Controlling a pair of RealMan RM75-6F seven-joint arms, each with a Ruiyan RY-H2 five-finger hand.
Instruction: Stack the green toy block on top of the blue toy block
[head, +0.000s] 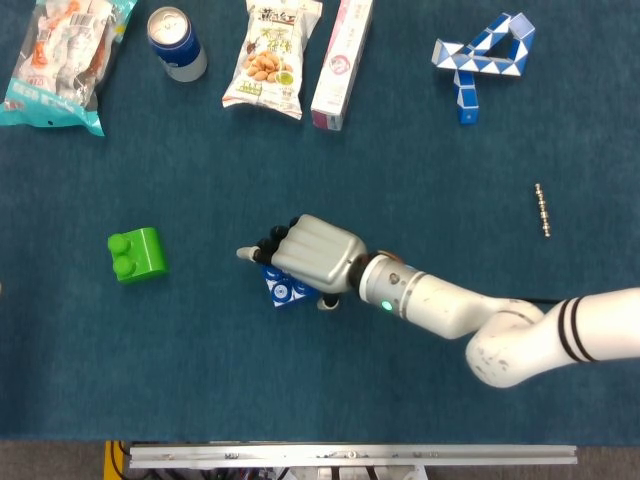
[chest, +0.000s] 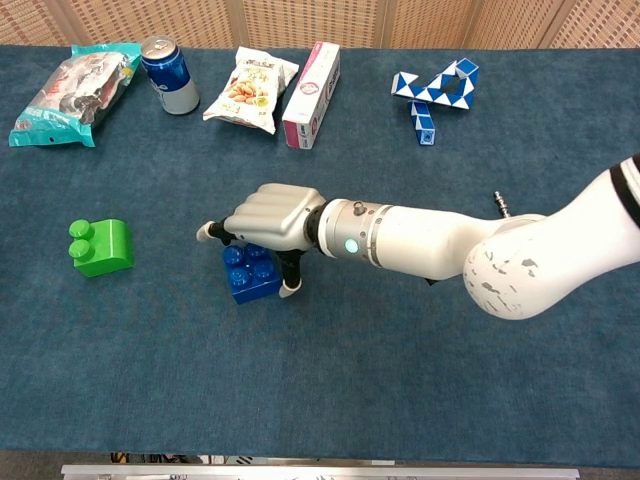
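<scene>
the blue block (chest: 247, 275) is being covered from above by the right hand (chest: 268, 220), fingers spread around it; whether it is gripped cannot be told. the green block (chest: 98, 246) is lying well apart to the left on the blue cloth (chest: 320, 380).

Two studded plastic toy blocks are counted: one blue (chest: 250, 273) under the white robot hand (chest: 265, 214), one green (chest: 98, 246) well to its left. Beyond the hand are seen two snack bags (head: 64, 58) (head: 269, 56), one blue drink can (head: 177, 43), one pink-and-white carton (head: 340, 62), one blue-and-white folding snake puzzle (head: 482, 58); one small metal rod (head: 542, 210) is counted to its right
</scene>
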